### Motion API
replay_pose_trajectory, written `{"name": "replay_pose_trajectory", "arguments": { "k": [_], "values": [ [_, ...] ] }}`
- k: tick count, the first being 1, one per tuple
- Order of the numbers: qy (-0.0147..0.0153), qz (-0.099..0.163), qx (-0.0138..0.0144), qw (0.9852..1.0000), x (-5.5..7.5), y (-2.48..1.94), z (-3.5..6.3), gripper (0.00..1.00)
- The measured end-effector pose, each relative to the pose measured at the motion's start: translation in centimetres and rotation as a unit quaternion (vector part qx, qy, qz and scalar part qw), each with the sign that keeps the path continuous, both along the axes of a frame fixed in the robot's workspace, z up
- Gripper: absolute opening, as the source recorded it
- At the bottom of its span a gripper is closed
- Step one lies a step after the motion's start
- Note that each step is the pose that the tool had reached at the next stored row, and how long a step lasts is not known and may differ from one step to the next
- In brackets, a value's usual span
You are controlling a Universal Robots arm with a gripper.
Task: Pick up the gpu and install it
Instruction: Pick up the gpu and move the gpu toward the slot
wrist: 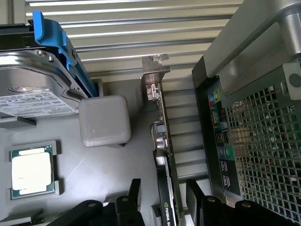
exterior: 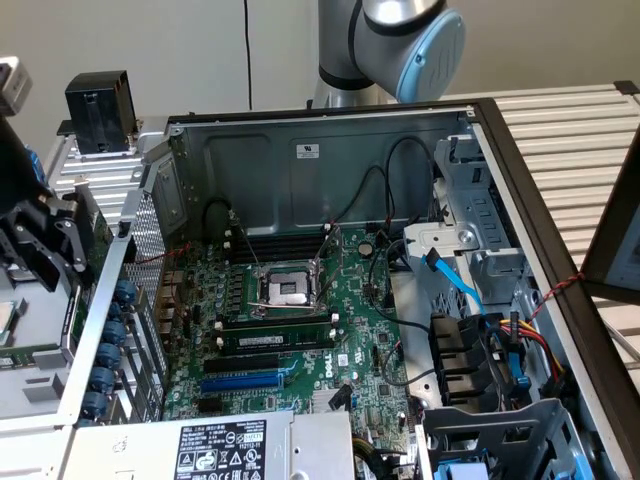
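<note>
Grey tray (wrist: 117, 174) holds the gpu (wrist: 162, 136), standing on its edge beside the computer case (wrist: 254, 141). The gripper (wrist: 163, 190) is open with a finger on each side of the card, seemingly not touching it; a processor chip (wrist: 30, 172) lies nearby

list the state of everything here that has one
computer case: side open
gpu: standing on edge outside the computer case, not installed
gripper: open, straddling the gpu
blue slot: empty
memory stick: seated in its slot
cpu: loose, lying flat
</note>
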State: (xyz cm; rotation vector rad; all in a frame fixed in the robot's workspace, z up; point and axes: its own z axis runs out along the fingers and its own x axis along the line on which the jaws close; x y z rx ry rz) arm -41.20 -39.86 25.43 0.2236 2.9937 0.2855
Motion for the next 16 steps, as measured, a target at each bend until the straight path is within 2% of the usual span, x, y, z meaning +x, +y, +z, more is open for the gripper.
{"name": "replay_pose_trajectory", "arguments": {
  "k": [3, 5, 7, 8, 9, 11, 13, 16],
  "values": [
    [-0.0004, 0.002, 0.0000, 1.0000, 0.02, 0.00, -0.53, 0.51],
    [-0.0014, 0.004, 0.0010, 1.0000, 0.08, 0.00, -0.73, 0.51],
    [-0.0027, 0.004, 0.0035, 1.0000, 0.09, 0.00, -0.84, 0.51],
    [-0.0030, 0.004, 0.0065, 1.0000, 0.11, 0.00, -0.90, 0.51],
    [-0.0030, 0.004, 0.0083, 1.0000, 0.12, 0.00, -0.91, 0.51],
    [-0.0030, 0.005, 0.0098, 0.9999, 0.14, -0.06, -0.92, 0.51],
    [-0.0029, 0.012, 0.0098, 0.9999, 0.14, -0.08, -0.93, 0.51],
    [-0.0028, 0.036, 0.0100, 0.9993, 0.14, -0.09, -1.00, 0.51]
  ]
}}
